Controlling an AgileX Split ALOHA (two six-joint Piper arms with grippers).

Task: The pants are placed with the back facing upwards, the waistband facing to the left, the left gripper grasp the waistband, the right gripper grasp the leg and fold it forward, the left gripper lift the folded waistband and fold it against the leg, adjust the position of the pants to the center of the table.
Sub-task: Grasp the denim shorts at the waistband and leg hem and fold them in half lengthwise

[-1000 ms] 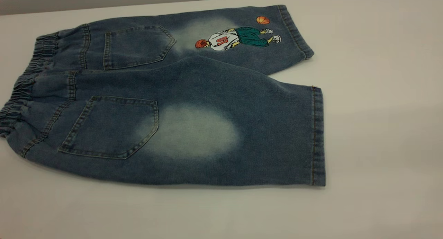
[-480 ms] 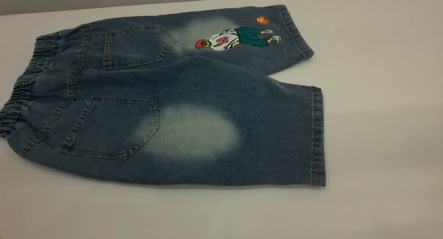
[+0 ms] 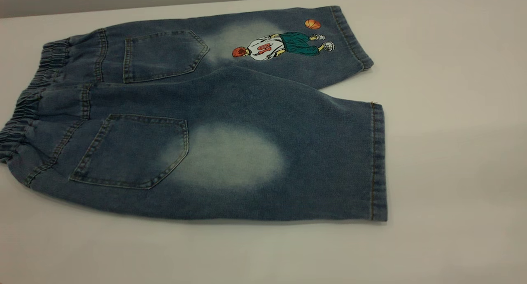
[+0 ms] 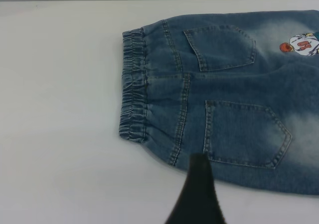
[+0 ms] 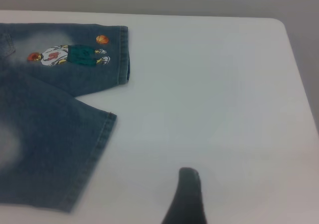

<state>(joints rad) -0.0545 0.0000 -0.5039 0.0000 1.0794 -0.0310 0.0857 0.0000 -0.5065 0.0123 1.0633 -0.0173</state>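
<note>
The pants (image 3: 230,123) lie flat on the table (image 3: 453,111), waistband (image 3: 29,98) at the left. Left gripper (image 4: 199,194) and right gripper (image 5: 184,199) hover apart; I cannot tell how their jaws stand.

Exterior cam sits close, angled down across the pants (image 3: 214,123) on the table (image 3: 453,111). Left wrist cam looks over the waistband (image 4: 133,84) end, right wrist cam over the hem end (all three catch the basketball-player print (image 3: 284,45)).
</note>
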